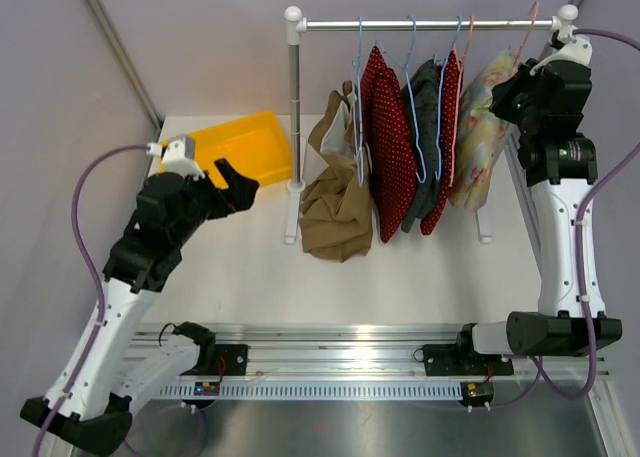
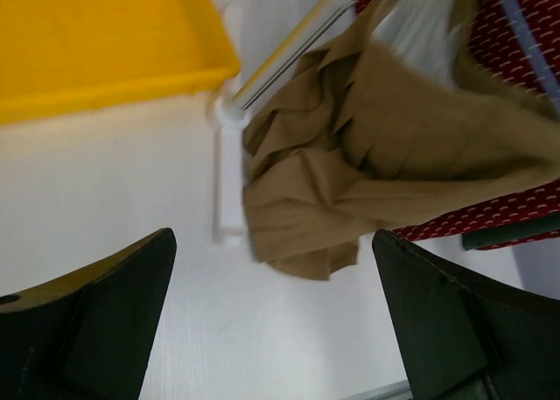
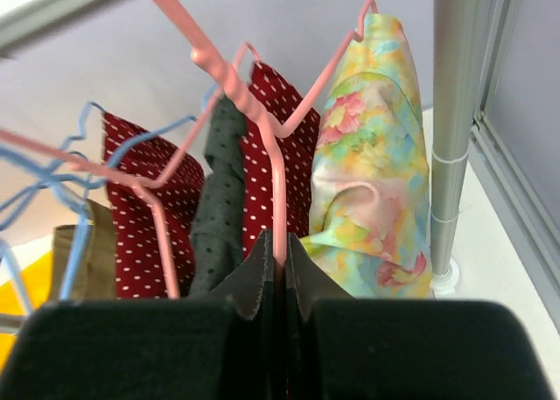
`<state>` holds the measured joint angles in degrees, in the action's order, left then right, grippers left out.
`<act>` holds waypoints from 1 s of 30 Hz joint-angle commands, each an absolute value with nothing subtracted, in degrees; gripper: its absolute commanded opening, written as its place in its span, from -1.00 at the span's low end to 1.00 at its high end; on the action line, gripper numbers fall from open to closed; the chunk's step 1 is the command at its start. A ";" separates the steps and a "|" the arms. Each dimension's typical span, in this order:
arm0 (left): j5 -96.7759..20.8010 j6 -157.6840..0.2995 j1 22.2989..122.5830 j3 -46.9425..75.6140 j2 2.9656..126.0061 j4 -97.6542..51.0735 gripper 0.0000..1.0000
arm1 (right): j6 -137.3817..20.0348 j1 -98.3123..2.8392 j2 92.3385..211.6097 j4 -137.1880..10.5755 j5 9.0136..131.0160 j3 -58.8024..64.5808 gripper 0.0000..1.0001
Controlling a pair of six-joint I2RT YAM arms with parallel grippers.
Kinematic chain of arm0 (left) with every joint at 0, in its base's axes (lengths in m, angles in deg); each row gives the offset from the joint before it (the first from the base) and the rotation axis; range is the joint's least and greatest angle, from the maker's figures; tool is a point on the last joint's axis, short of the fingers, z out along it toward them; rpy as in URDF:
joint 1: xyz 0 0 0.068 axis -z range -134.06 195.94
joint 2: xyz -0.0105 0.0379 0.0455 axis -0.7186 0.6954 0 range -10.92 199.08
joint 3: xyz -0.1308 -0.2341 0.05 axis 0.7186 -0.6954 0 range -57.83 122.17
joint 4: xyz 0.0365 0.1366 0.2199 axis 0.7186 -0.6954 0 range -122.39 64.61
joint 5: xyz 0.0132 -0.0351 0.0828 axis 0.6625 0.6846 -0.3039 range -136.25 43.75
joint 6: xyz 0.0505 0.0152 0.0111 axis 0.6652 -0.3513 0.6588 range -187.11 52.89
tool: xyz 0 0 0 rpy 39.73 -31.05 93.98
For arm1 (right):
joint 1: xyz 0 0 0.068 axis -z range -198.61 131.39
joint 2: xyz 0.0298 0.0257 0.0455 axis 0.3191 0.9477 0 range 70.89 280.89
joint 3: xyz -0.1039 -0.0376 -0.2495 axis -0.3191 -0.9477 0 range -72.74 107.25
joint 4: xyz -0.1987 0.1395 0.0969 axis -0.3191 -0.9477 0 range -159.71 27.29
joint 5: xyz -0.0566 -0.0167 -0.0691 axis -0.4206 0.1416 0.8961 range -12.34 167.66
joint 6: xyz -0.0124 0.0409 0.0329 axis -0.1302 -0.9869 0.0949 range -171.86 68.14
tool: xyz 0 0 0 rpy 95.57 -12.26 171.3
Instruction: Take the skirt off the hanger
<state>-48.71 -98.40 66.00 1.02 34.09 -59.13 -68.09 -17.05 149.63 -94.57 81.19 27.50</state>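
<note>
right wrist view shows my right gripper [image 3: 276, 253] pressed together on the thin wire of the pink hanger [image 3: 278, 181], the two pads nearly meeting with only the wire between them. i hold it low on the vertical run, below the bend, so the hanger cannot swing or twist on the rail [image 1: 430, 23] while cloth is pulled off it. the floral skirt [image 3: 367, 155] hangs from this hanger's far shoulder, draped down just beside the rack's upright post [image 3: 455, 111], at the right end of the row. next to it hang a dark garment [image 3: 219, 199] and the red dotted garments [image 3: 140, 207] on another pink hanger and a blue one; they crowd close, which is why i come in from the outer end.

my left gripper [image 1: 238, 182] has its jaws wide apart and holds nothing. it hovers over the counter [image 2: 105, 181] near the yellow bin [image 2: 96, 41], facing the brown garment [image 2: 350, 181] that sags to the counter at the rack's left foot, well apart from the skirt.

i judge the hanger secured and the skirt not yet off it. the next move likely needs the hanger lifted clear of the rail or the skirt slid off its shoulder; the wire is slim and could turn in my grip.
</note>
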 commanded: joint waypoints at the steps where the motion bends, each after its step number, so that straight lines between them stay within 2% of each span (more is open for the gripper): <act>1: -50.03 -92.26 70.89 16.31 41.87 -54.66 0.98 | -66.36 -16.94 144.29 -92.85 81.09 33.42 -1.00; 3: -50.11 -88.75 76.51 22.91 49.43 -56.58 0.98 | -66.53 -16.94 143.41 -93.82 80.73 34.39 -1.00; 6: -51.43 -84.53 85.64 40.80 59.28 -61.14 0.98 | -67.76 -16.94 139.99 -97.15 79.16 34.31 -1.00; 8: -54.76 -83.12 92.56 44.72 62.89 -62.13 0.98 | -68.91 -16.94 137.70 -97.86 78.10 32.04 -1.00; 10: -55.04 -81.45 97.33 44.74 65.01 -58.28 0.98 | -69.69 -16.94 134.10 -98.92 77.92 30.36 -1.00; 17: -41.68 -77.33 113.06 33.77 66.07 -39.91 0.98 | -71.02 -16.94 128.64 -106.65 74.41 31.22 -1.00; 23: -46.06 -74.94 123.35 32.25 71.25 -34.45 0.98 | -73.83 -16.94 126.09 -111.31 71.95 34.92 -1.00; 30: -57.65 -72.92 130.14 36.46 78.98 -33.04 0.98 | -78.75 -16.94 123.28 -113.50 67.99 35.27 -1.00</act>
<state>-50.26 -75.15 128.59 32.40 77.02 -37.69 -75.82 -17.05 124.34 -115.68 71.83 32.70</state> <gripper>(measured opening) 0.987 0.043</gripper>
